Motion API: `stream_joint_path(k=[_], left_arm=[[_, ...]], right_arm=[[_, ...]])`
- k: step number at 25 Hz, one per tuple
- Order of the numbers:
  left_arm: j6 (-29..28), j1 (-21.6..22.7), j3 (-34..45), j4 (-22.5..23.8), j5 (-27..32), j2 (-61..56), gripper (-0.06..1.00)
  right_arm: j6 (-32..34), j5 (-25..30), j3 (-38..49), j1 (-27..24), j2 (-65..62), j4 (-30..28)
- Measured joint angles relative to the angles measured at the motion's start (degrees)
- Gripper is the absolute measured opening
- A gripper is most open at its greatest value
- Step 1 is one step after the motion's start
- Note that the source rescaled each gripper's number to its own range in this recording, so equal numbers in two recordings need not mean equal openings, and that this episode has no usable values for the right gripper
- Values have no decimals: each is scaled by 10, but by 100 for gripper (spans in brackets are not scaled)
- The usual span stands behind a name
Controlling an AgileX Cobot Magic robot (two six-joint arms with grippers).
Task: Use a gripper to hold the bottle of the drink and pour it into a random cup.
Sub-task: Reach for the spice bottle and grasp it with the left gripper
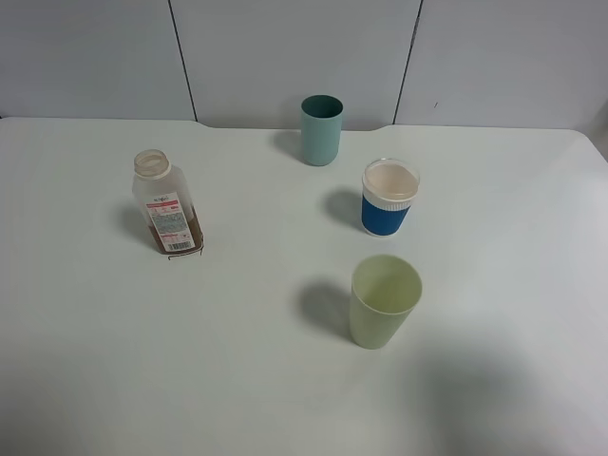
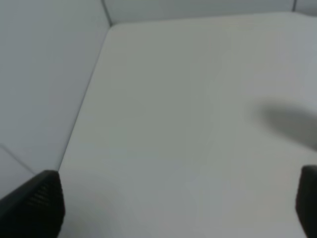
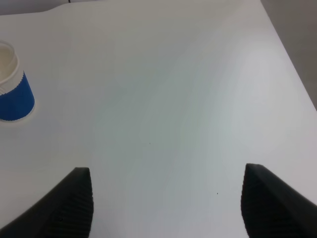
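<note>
We observe the left end effector (image 2: 168, 208) and right end effector (image 3: 168, 198) both spread wide, holding nothing. The bottle (image 1: 163, 199) stands upright on the worktop (image 1: 237, 380), well left of the teal cup (image 1: 321, 129)

Bottle (image 1: 167, 205) label: red print, barcode, too small to read.

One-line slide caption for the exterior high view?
Uncapped bottle with a little reddish-brown drink stands left; teal cup, blue cup and pale green cup stand right, all upright on the white table.
</note>
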Motion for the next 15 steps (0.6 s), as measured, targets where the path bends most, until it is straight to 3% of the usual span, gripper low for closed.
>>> stream_joint_path(k=[15], left_arm=[[20, -103, -4, 20, -30, 129, 90]], right_arm=[[0, 0, 0, 0, 0, 0]])
